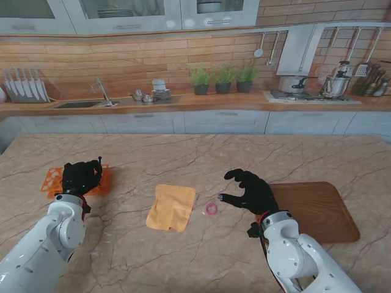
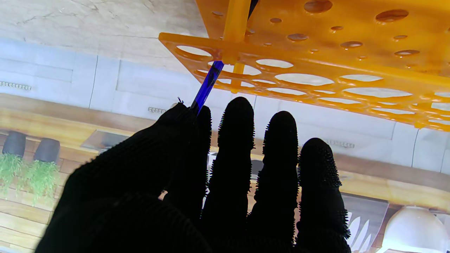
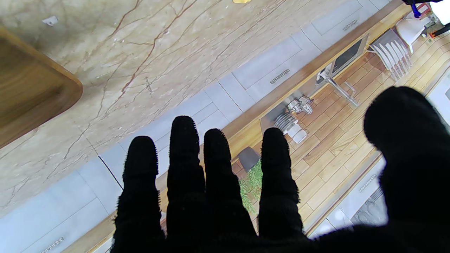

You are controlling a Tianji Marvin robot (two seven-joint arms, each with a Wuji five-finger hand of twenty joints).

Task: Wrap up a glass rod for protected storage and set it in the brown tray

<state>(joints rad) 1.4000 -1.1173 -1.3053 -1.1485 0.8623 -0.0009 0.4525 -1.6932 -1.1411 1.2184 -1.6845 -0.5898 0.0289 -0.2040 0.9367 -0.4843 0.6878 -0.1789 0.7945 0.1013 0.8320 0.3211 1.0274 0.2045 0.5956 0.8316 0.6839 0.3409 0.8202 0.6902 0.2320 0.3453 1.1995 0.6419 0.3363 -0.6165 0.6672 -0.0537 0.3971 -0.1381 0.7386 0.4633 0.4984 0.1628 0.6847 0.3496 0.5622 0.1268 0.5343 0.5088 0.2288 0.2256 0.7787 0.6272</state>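
While the table looks pretty roomy, here's how it lays out, with clock directions read on the stand view:

Left hand: sits over the orange rack at about 9 o'clock; thumb and first finger are pinched on the blue rod, the other three fingers straight.

Rod: thin and blue, tilted, running from the pinch down through a hole in the rack's top plate. From the stand view its tip shows above the glove.

Rack: orange plastic, full of round holes, close to the table's left edge.

Right hand: around 4 o'clock, fingers spread wide, thumb well apart, holding nothing. It's over bare marble just beside the tray's left edge.

Tray: brown wood with rounded corners, at 4 to 5 o'clock, nothing lying on it; the right wrist partly covers its near left corner.

Cloth: orange-yellow, lying flat near dead centre, slightly skewed, all four edges free.

Ring: small pink loop between the cloth and the right hand, touching neither.

Table: open marble all across the far half, from 10 to 2 o'clock.
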